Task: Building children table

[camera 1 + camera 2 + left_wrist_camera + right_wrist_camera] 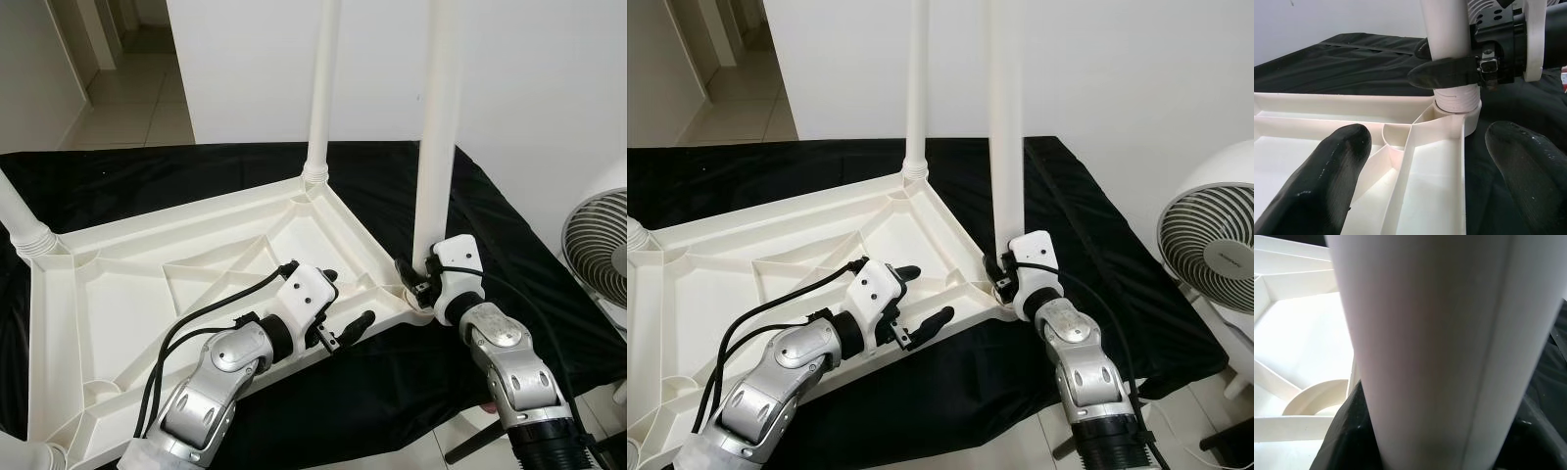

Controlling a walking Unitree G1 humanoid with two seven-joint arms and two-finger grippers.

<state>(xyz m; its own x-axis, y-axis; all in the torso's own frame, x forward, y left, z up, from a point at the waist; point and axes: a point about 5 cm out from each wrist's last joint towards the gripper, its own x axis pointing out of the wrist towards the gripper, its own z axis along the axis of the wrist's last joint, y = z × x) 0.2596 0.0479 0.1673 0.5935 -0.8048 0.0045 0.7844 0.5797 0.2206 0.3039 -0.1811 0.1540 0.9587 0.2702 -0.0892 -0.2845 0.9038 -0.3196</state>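
The white plastic table top [127, 284] lies upside down on a black cloth [147, 171]. A white leg [438, 127] stands upright in the near right corner socket [1457, 110]. My right gripper [416, 274] is shut on that leg just above its base; up close the leg [1440, 347] sits between the fingers. My left gripper [348, 297] is open, hovering over the table top's near rim just left of that corner, with nothing between its fingertips [1327, 181]. Another leg [321, 88] stands in the far corner and a third [20, 220] at the left.
A white floor fan [598, 245] stands to the right, beside the cloth-covered surface. A white wall is behind the table top, and a tiled hallway [127, 88] opens at the back left. Another leg end [24, 457] shows at the near left corner.
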